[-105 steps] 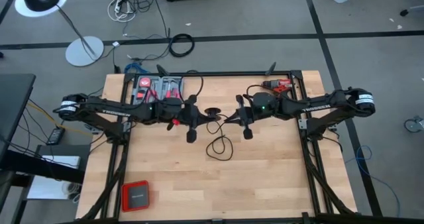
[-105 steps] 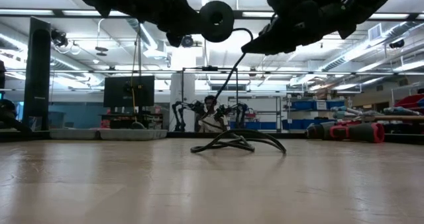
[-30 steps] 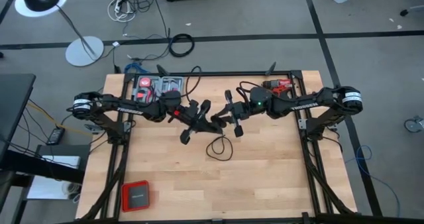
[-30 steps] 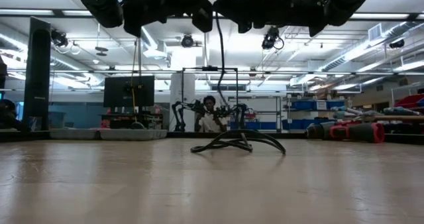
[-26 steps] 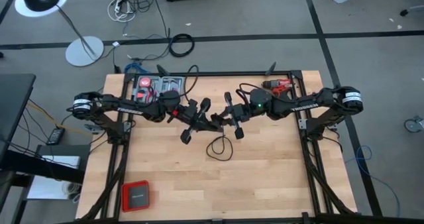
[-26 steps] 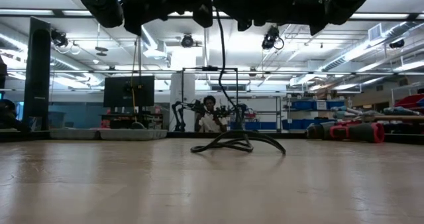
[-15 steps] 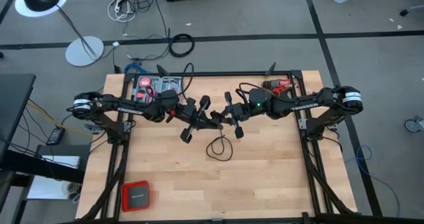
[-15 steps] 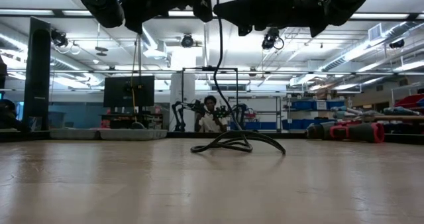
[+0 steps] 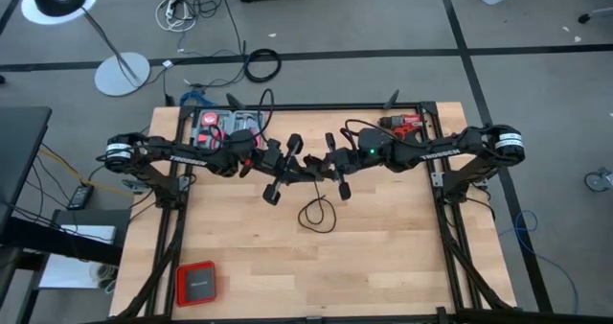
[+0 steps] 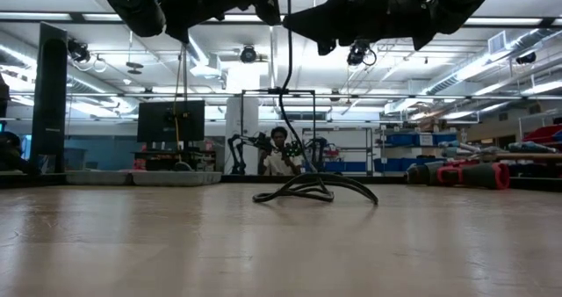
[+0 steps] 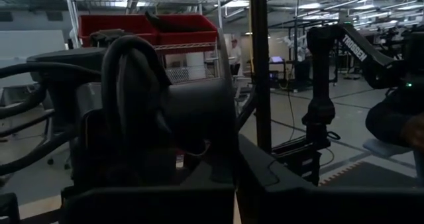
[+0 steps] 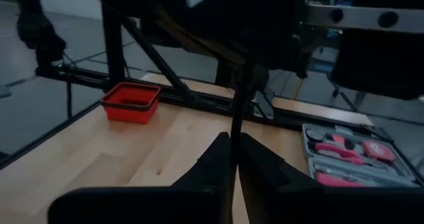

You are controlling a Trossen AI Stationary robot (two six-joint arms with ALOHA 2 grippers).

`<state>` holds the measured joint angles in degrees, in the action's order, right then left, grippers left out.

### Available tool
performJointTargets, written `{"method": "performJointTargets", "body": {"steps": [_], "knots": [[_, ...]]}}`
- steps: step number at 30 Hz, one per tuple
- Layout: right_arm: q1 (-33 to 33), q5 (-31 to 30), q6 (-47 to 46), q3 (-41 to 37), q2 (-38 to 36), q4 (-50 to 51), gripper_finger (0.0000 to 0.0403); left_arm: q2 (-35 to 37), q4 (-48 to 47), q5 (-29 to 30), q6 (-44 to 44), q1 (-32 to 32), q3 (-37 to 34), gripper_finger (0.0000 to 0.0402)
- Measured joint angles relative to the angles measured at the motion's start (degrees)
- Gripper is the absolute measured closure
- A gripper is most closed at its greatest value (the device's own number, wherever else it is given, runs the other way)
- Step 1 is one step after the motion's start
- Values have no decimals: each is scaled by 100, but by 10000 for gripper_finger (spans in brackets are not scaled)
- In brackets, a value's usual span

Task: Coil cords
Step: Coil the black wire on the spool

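Note:
The cord is thin and black. Its lower part lies as a loose loop (image 9: 319, 214) on the wooden table (image 9: 402, 257), seen also in the low view as the loop (image 10: 312, 189). From the loop a strand (image 10: 288, 60) rises to my two grippers, which meet nose to nose above the table's middle. My left gripper (image 9: 303, 165) is shut on the cord's upper end, a bundle of black turns (image 11: 136, 91) with a round dark body. My right gripper (image 12: 233, 139) is shut on the strand just beside it. My left gripper holds the cord's upper end (image 11: 192, 118), coming level from the table's left. The bundle itself hides where the fingers meet it. It hangs clear of the table. My right gripper pinches a single strand of the cord (image 12: 236, 101) between its two fingers, coming level from the table's right. The fingers lie across the strand, which runs on to the left gripper. Below, the cord hangs slack to the loop on the table.
A red drill (image 9: 402, 124) lies at the far right and an open tool case (image 9: 230, 127) at the far left. A red tray (image 9: 196, 283) sits at the near left corner. A thicker black cable ring (image 9: 261, 65) lies on the floor beyond the table.
My left gripper has tipped upward and rolled a little while rising. My right gripper has stayed next to it. The hanging strand has shifted slightly, while the loop on the table has stayed where it was.

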<state>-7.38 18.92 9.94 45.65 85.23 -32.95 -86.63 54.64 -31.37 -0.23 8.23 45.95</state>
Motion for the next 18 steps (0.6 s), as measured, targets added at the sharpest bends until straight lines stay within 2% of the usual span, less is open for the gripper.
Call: {"method": "performJointTargets", "body": {"steps": [12,18], "knots": [[9,-132,-73,-13,17,-9,338,17,75,4,13,2,22,402],[1,-131,25,-13,13,93,335,17,50,-3,11,2,20,402]]}}
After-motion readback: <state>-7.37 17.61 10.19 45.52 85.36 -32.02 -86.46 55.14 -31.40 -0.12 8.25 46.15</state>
